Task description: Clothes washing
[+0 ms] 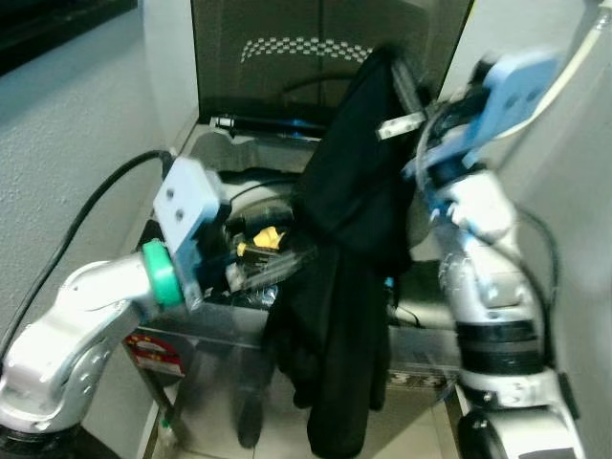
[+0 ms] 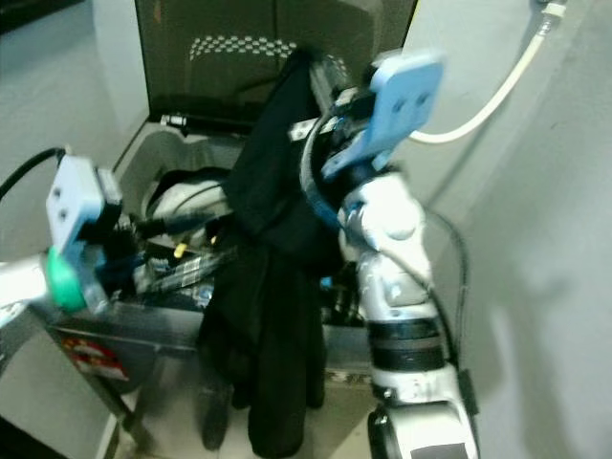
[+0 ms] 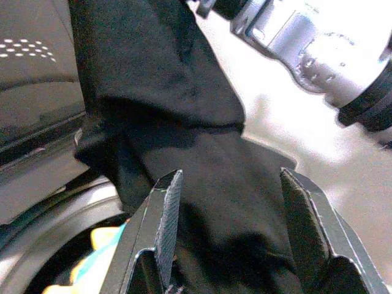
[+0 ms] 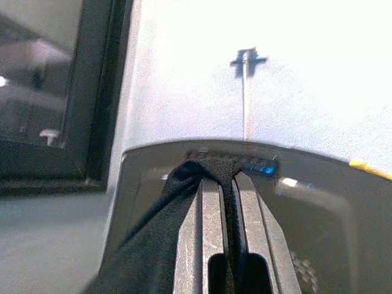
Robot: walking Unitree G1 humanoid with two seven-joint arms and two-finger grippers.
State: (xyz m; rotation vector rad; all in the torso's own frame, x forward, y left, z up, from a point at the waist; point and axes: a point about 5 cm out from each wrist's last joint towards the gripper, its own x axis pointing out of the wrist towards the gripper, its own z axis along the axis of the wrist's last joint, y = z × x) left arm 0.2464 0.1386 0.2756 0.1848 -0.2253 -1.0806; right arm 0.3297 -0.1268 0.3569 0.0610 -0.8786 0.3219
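Washer (image 1: pixel 239 158) behind — black garment (image 1: pixel 349 239) hanging.

The black garment (image 1: pixel 349 220) hangs from the right gripper (image 4: pixel 225 184) across the washer (image 1: pixel 215 153) opening, draping over its front edge and blocking the right half. The left gripper (image 3: pixel 229 208), spread wide, faces the cloth. Clothes (image 1: pixel 263 253) fill the drum's left side; the raised lid (image 1: pixel 287 48) walls the back.
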